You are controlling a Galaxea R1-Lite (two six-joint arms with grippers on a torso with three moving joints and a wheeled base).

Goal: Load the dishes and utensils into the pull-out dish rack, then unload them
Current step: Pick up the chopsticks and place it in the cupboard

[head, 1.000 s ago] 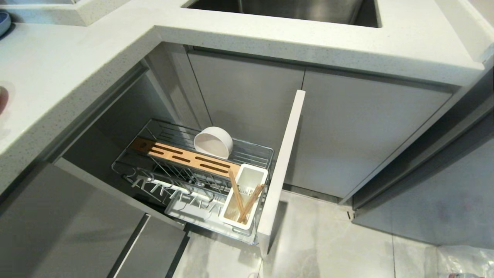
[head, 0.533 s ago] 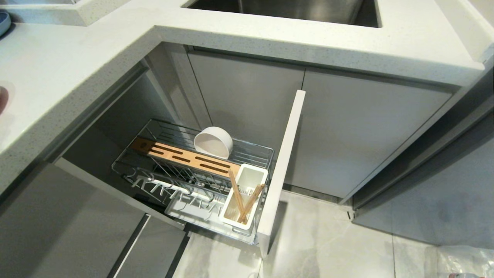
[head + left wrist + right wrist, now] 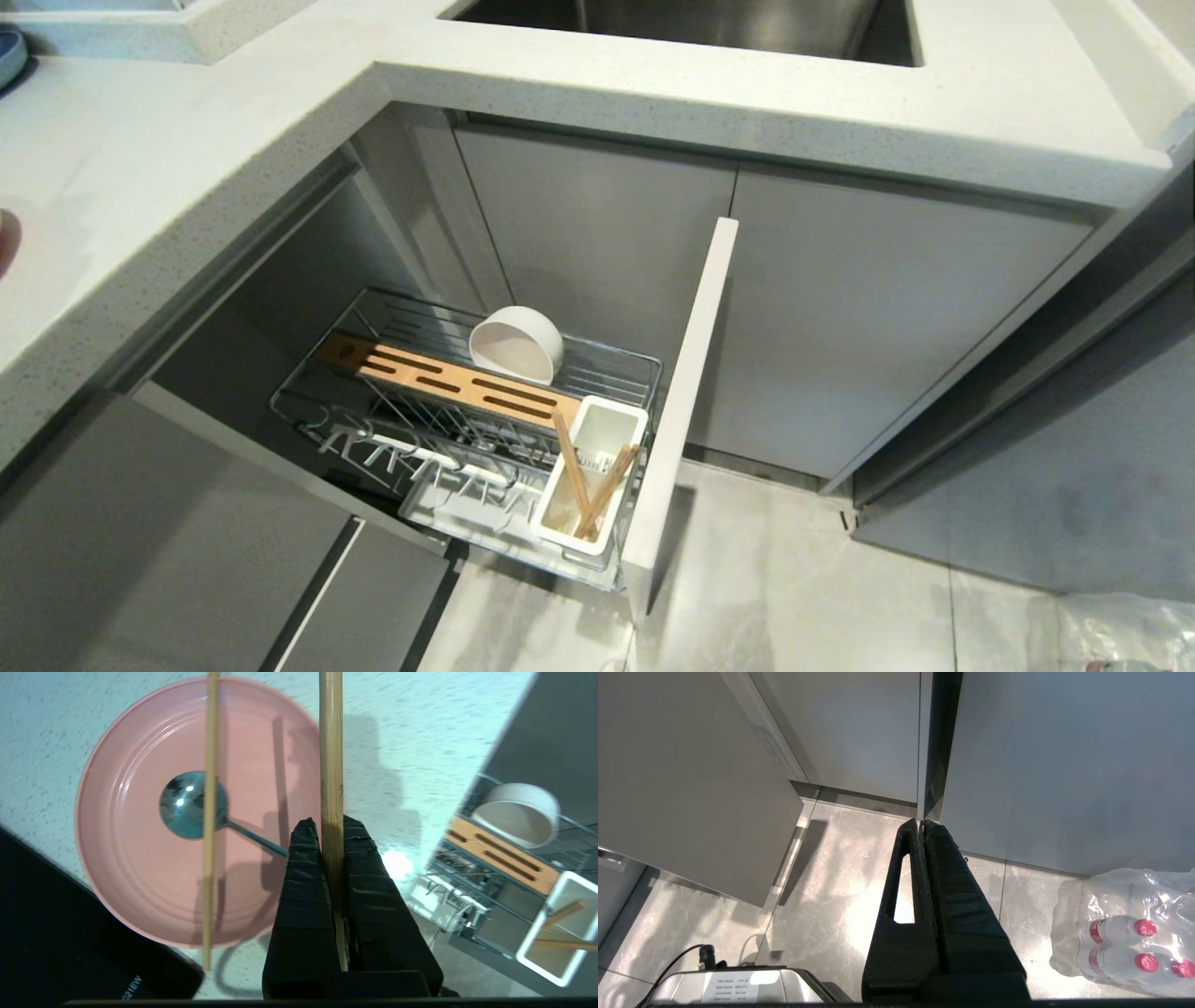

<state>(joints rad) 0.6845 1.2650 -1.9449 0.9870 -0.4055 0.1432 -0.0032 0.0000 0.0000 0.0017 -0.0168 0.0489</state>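
a: where does the left pincer (image 3: 332,833) stand?

b: over the tabletop (image 3: 411,742), clamped on one chopstick (image 3: 331,765), which runs on well past the tips. a second chopstick (image 3: 209,812) shows across a pink plate (image 3: 140,886), and i can't tell whether it lies on the plate or hangs above it. the small dark spoon (image 3: 192,803) lies in the middle of that plate.

a: and the rack?

b: the pull-out dish rack (image 3: 439,439) is drawn out of the cabinet, low down beyond the tabletop edge. the off-white bowl (image 3: 515,343) stands on edge at its far side, behind the bamboo strip (image 3: 448,381). two chopsticks (image 3: 590,490) already lean crossed in the white utensil cup (image 3: 597,467) at the near right corner.

a: the right pincer (image 3: 921,826)?

b: together, holding nothing, parked low over the floor (image 3: 831,896) by the cabinet doors.

a: what could go wrong?

b: the hold is on a thin, smooth stick at one narrow spot, so it could swivel or slip between the pads on the way down. the cup mouth is small and partly taken up by the crossed pair; a tilted tip might strike the rim or knock those two over. i'd also watch the free end near the tabletop edge on the way down.
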